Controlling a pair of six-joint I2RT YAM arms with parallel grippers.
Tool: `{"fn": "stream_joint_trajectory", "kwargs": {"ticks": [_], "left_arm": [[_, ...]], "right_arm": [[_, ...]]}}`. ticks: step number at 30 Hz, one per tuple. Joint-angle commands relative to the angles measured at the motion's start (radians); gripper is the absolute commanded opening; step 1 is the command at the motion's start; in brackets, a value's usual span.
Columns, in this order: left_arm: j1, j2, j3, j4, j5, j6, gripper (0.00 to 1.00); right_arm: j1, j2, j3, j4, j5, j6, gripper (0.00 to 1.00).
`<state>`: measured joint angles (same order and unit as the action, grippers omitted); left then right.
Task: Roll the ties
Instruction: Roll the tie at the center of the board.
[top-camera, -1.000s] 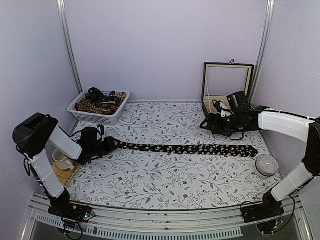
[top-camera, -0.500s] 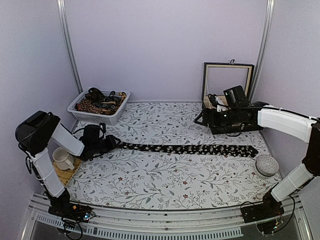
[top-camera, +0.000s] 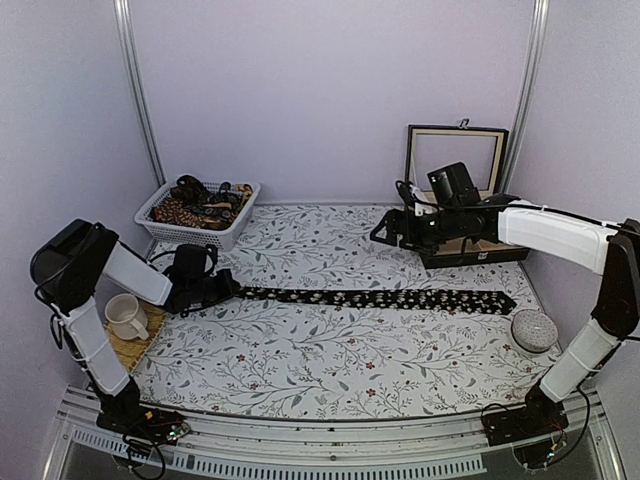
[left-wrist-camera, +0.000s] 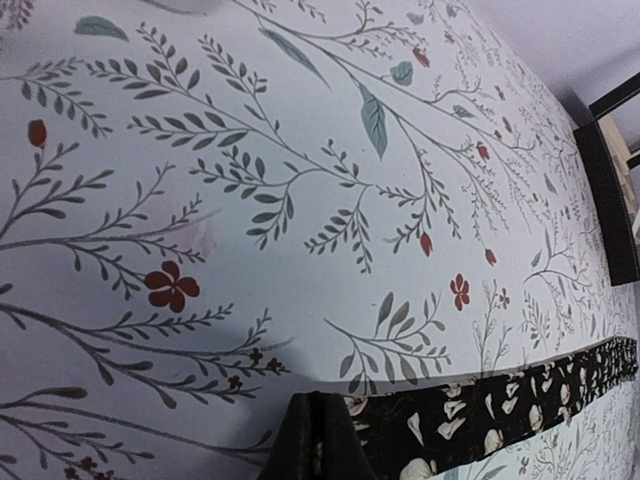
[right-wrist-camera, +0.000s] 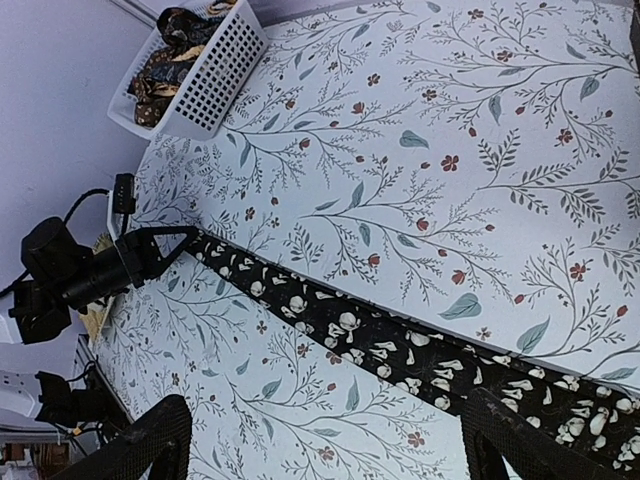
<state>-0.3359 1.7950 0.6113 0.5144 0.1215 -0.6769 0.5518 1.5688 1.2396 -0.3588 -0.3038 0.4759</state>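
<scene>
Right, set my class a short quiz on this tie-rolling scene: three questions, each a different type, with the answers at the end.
1. True or false: the right gripper is clamped on the black tie.
2. Where are the other ties? A) in the white basket; B) in the open box; C) under the mug.
3. Fill in: the left gripper is at the black tie's ____ end.

Key
1. False: its fingers are open and it is above the table, clear of the tie.
2. A.
3. Narrow.
</scene>
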Motion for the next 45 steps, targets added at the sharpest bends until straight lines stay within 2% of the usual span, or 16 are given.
{"fn": "stream_joint_trajectory", "kwargs": {"ticks": [1,7,13,19,38,43,45], "left_arm": [[-0.037,-0.066,0.051,-0.113,-0.086,0.079,0.0],[-0.149,-0.128,0.159,-0.256,-0.312,0.242,0.0],[-0.245,-0.111,0.189,-0.312,-0.421,0.33,0.0],[-0.297,-0.094,0.196,-0.301,-0.439,0.372,0.0],[-0.351,0.036,0.281,-0.351,-0.444,0.388,0.0],[-0.352,0.036,0.274,-0.346,-0.41,0.394,0.04],[-0.351,0.037,0.272,-0.342,-0.395,0.394,0.12]], "right_arm": [[0.041,0.112,0.061,0.024,-0.004,-0.017,0.93],[0.089,0.261,0.126,0.08,-0.093,0.016,0.93],[0.1,0.396,0.17,0.213,-0.257,0.174,0.92],[0.117,0.463,0.215,0.277,-0.306,0.273,0.91],[0.117,0.448,0.176,0.31,-0.328,0.295,0.91],[0.118,0.449,0.172,0.323,-0.346,0.305,0.91],[0.117,0.451,0.173,0.327,-0.349,0.306,0.91]]}}
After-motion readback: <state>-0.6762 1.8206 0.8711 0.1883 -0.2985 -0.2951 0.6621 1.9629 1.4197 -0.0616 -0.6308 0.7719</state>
